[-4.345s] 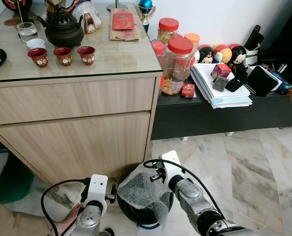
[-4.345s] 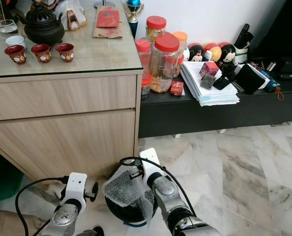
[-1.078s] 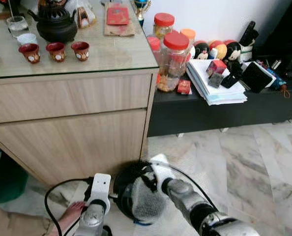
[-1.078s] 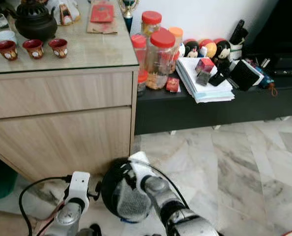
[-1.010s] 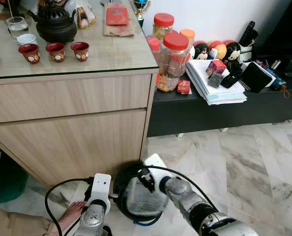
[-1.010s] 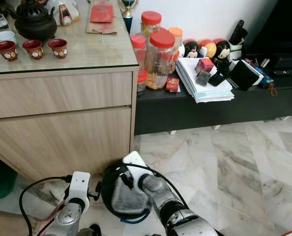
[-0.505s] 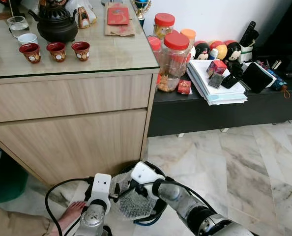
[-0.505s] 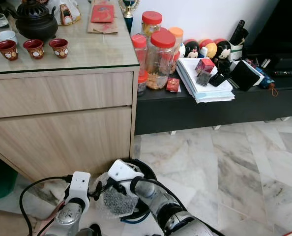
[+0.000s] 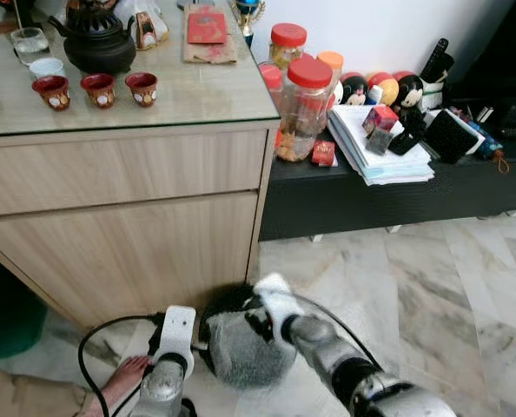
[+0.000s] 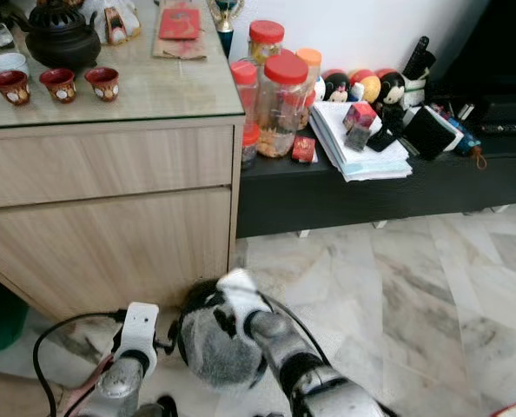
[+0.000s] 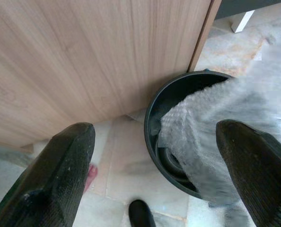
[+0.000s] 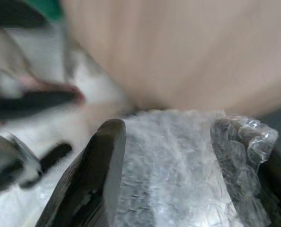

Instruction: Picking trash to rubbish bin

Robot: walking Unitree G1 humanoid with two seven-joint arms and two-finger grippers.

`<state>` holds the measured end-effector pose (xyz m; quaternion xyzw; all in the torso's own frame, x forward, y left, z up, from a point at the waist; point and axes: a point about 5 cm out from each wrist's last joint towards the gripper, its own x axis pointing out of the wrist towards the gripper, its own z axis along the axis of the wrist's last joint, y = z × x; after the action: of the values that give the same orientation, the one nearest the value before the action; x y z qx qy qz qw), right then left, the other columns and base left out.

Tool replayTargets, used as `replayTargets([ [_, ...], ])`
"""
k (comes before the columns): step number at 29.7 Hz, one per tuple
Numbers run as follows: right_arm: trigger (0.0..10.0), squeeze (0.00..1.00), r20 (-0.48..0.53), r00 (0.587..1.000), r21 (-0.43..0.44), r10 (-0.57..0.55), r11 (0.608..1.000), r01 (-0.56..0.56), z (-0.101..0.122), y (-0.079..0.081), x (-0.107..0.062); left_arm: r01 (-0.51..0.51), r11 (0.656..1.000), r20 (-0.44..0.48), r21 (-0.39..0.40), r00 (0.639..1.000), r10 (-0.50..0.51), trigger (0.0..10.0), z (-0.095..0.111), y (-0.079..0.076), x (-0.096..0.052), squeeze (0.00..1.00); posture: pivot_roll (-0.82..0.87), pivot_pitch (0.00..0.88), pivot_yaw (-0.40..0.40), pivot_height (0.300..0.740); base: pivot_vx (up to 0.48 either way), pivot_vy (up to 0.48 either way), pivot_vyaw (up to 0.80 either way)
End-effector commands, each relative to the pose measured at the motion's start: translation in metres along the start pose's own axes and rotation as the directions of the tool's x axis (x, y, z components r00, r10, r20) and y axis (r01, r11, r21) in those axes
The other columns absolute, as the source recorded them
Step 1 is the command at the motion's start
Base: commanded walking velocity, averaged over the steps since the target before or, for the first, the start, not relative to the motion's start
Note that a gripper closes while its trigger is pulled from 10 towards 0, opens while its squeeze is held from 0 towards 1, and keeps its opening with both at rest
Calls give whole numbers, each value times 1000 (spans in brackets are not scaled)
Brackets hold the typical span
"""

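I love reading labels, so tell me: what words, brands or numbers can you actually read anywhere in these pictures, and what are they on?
None can be read.
Red packet on the cabinet top: print too small to read.
Small red box by the red-lidded jars: print blurred.
Boxes on the paper stack: too small.
Bubble wrap and bin: no text.

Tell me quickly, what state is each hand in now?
Left hand: open, holding nothing, near the bin.
Right hand: open, with the bubble wrap clinging to it, over the bin.

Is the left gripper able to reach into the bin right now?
Probably not cleanly: the bubble wrap clinging to the right gripper covers most of the bin mouth, though the left gripper, open, hovers close beside it.
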<state>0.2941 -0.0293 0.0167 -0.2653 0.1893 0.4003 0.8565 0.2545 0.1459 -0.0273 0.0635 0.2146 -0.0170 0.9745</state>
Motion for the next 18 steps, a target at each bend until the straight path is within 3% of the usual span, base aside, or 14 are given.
replayTargets([
  [1,10000,0,14,1000,62,27,998,-28,1,4,1,5,1000,-22,-3,1000,-5,10000,-4,-3,-1,0,93,143,-134,740,0,0,0],
  [2,10000,0,14,1000,62,27,998,-28,1,4,1,5,1000,-22,-3,1000,-5,10000,-4,-3,-1,0,93,143,-134,740,0,0,0],
  [4,10000,0,-38,999,342,3,940,10,-2,2,3,4,1000,-19,-2,1000,-4,10000,-3,-3,-1,0,93,141,-134,740,0,0,0],
  [7,10000,0,-47,999,397,5,918,14,-3,2,3,3,1000,-17,-2,1000,-4,10000,-2,-3,-1,0,93,141,-134,740,0,0,0],
  [8,10000,0,-52,999,457,7,889,18,-4,1,3,2,1000,-14,0,1000,-2,10000,-2,-2,0,0,93,141,-134,740,0,0,0],
  [12,10000,0,-80,997,530,-19,846,59,-8,-3,1,-1,1000,-6,6,1000,1,10000,-1,1,0,0,93,141,-134,740,0,0,0],
  [16,10000,0,-91,995,622,-29,779,80,-8,-6,1,-10,1000,1,9,1000,10,10000,0,5,0,0,93,141,-134,740,0,0,0],
  [18,10000,0,-97,995,685,-31,723,90,-8,-9,0,-20,1000,7,11,1000,20,10000,1,9,0,0,93,142,-134,740,0,0,0],
])
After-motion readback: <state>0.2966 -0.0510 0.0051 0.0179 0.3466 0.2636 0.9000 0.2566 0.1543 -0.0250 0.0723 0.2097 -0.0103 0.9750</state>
